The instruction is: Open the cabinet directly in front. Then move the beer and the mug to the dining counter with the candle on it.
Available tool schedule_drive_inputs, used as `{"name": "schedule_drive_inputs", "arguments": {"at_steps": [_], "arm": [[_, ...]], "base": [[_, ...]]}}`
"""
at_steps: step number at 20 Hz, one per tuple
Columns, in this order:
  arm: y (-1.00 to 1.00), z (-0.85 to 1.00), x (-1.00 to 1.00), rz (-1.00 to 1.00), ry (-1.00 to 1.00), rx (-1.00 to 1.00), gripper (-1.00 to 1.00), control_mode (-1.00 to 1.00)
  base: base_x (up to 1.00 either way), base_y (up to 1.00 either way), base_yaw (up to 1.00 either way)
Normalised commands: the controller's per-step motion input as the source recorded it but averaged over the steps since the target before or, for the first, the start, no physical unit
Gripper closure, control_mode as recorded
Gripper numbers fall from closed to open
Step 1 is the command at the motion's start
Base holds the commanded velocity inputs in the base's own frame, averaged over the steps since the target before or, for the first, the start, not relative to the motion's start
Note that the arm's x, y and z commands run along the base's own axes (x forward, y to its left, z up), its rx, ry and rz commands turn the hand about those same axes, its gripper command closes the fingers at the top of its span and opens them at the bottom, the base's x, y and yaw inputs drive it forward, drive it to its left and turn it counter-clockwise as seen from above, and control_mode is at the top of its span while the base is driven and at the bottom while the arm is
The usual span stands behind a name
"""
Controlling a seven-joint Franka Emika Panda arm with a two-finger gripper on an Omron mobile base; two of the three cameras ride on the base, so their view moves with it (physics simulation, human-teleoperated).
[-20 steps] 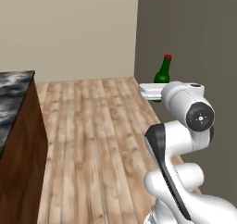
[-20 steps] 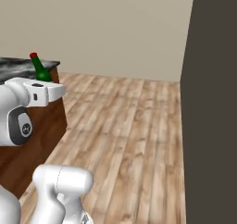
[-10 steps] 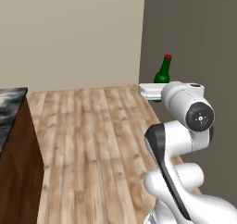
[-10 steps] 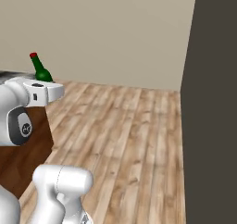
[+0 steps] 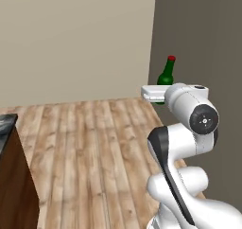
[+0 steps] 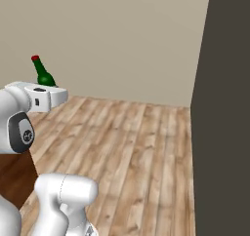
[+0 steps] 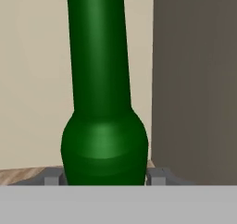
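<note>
The gripper (image 7: pixel 105 180) is clamped on the beer (image 7: pixel 102 102), a finger either side of its body; the bottle stands upright, raised above the wood floor (image 5: pixel 94 147). You should hold it vertical and drive smoothly toward the dining counter (image 5: pixel 6 121).

Evenly and softly lit, rendered flat without cast shadows, slightly blurred, faint sheen on the beer (image 7: pixel 104 142) at 6 o'clock
</note>
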Motion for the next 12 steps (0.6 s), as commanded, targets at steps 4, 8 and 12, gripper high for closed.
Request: {"name": "schedule_drive_inputs", "arguments": {"at_steps": [4, 8, 12], "arm": [[0.0, 0.0, 0.0, 0.0, 0.0, 0.0, 1.0, 1.0], [0.0, 0.0, 0.0, 0.0, 0.0, 0.0, 1.0, 1.0], [0.0, 0.0, 0.0, 0.0, 0.0, 0.0, 1.0, 1.0]], "base": [[1.0, -0.23, 0.0], [1.0, -0.14, 0.04], [1.0, -0.15, 0.12]]}}
